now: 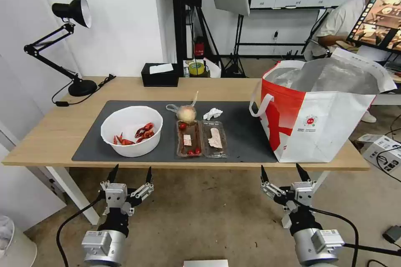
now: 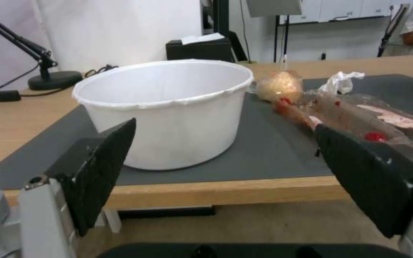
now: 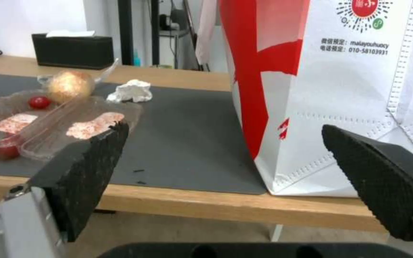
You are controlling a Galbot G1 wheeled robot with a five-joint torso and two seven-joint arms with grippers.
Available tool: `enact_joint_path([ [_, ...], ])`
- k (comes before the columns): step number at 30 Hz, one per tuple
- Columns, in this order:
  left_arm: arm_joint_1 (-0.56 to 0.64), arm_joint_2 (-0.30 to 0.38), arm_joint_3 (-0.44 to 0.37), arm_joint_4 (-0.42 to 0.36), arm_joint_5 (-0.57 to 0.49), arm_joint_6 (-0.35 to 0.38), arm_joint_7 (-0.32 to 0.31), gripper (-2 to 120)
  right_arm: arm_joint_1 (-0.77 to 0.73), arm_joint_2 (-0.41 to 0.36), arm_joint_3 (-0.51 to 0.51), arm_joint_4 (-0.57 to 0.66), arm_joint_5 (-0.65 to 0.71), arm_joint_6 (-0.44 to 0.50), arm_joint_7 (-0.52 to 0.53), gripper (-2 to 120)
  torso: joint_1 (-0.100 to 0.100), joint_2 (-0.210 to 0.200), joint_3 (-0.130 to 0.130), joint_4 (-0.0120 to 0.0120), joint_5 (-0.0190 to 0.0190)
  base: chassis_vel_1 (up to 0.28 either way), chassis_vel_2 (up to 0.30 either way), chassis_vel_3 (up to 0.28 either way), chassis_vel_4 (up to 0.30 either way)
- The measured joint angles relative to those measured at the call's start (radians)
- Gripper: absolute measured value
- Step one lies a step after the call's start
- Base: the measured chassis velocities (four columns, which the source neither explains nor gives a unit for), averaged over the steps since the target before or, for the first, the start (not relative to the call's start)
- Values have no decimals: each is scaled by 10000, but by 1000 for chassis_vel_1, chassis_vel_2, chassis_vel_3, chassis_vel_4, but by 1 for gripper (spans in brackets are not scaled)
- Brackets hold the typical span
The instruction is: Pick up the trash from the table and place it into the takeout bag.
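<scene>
Light-wood table [image 1: 54, 133] with a grey mat [image 1: 246, 133] fills the space ahead of both grippers, which hang above table height and short of its near edge, touching nothing. The left gripper [image 1: 130, 174] has its fingers spread wide and empty; the bowl [image 1: 131, 130] sits straight ahead of it, red shells inside. The right gripper [image 1: 283, 172] is likewise spread and empty; the bag [image 1: 330, 129] stands ahead of it, slightly to its right, mouth open and foil showing.

Between the two, ahead and lower, lies the tray [image 1: 201, 139], opened flat, with tomatoes and paper scraps loose in it. Beyond it are the knotted bag [image 1: 186, 112] and the tissue [image 1: 212, 113].

Risks, as I judge them: the tray looks thin and floppy, so a one-sided pinch could tip tomatoes onto the mat. A tilted bowl would spill shells. The bag's soft wall could fold inward if bumped, closing the mouth.
</scene>
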Motion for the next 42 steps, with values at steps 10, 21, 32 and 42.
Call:
enact_joint_path([
  [10,0,0,0,0,0,0,0,100,0,0,0,0,0,0,0,100,0,0,0,0,0,0,0,0,0],
  [21,0,0,0,0,0,0,0,100,1,0,0,0,0,0,0,100,0,0,0,0,0,0,0,0,0],
  [32,-442,566,-279,-96,-950,818,-427,100,934,-893,-29,-192,913,-734,15,100,2,-1,1,6,3,0,0,0,0],
  [42,-1367,1710,-850,-357,-3227,2690,-1290,100,2655,-2572,-139,-655,3107,-2295,16,100,2,-1,2,1,-1,0,0,0,0],
])
